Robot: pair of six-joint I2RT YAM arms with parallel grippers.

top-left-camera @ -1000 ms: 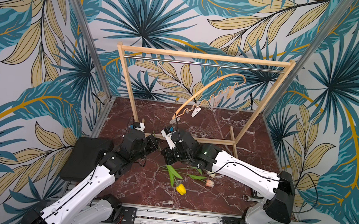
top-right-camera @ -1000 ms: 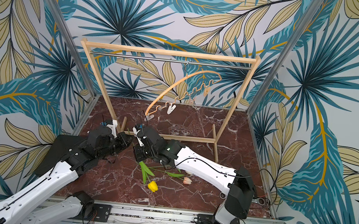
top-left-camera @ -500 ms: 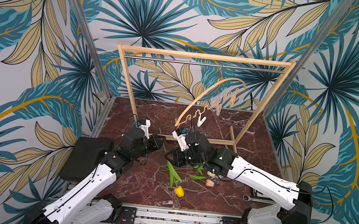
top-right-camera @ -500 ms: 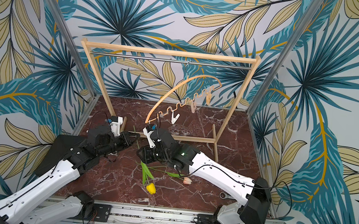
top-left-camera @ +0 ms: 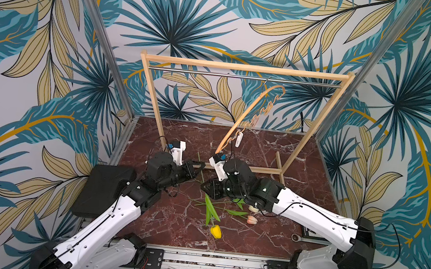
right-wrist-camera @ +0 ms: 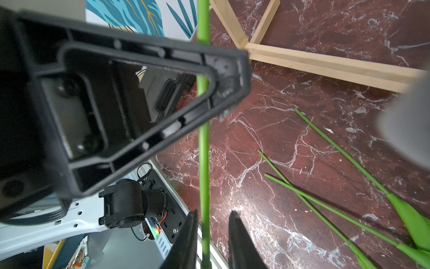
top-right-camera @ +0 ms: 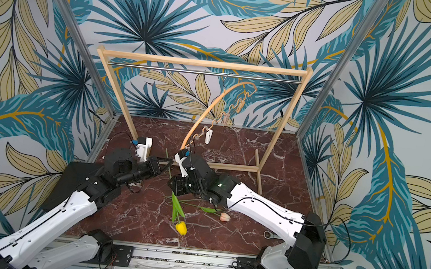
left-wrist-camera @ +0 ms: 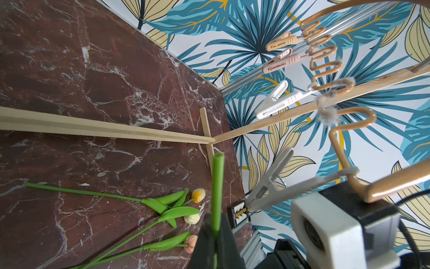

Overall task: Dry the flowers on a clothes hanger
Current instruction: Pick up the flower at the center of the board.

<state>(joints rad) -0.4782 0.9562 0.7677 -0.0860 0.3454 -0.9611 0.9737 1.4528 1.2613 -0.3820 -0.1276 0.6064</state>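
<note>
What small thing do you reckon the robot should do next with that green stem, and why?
Probably close the right gripper on the stem: its jaws straddle it, apart, while the left gripper pinches it nearer its cut end. Two grips should steady it for a clip on the hanger.

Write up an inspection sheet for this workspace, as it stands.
Surface: red-brown marble tabletop, white veins.
Job's things: yellow tulip, stem gripped; pink tulip, cream tulip, orange-yellow tulip lying on the tabletop; clothes hanger hooked on the metal rail, tilted, no flower clipped.
Clutter: wrench; black pad.
Grippers: left gripper shut on the yellow tulip's stem; right gripper open around that stem.
Cables: black cable along the right arm.
Surroundings: wooden rack; leaf-print walls.
</note>
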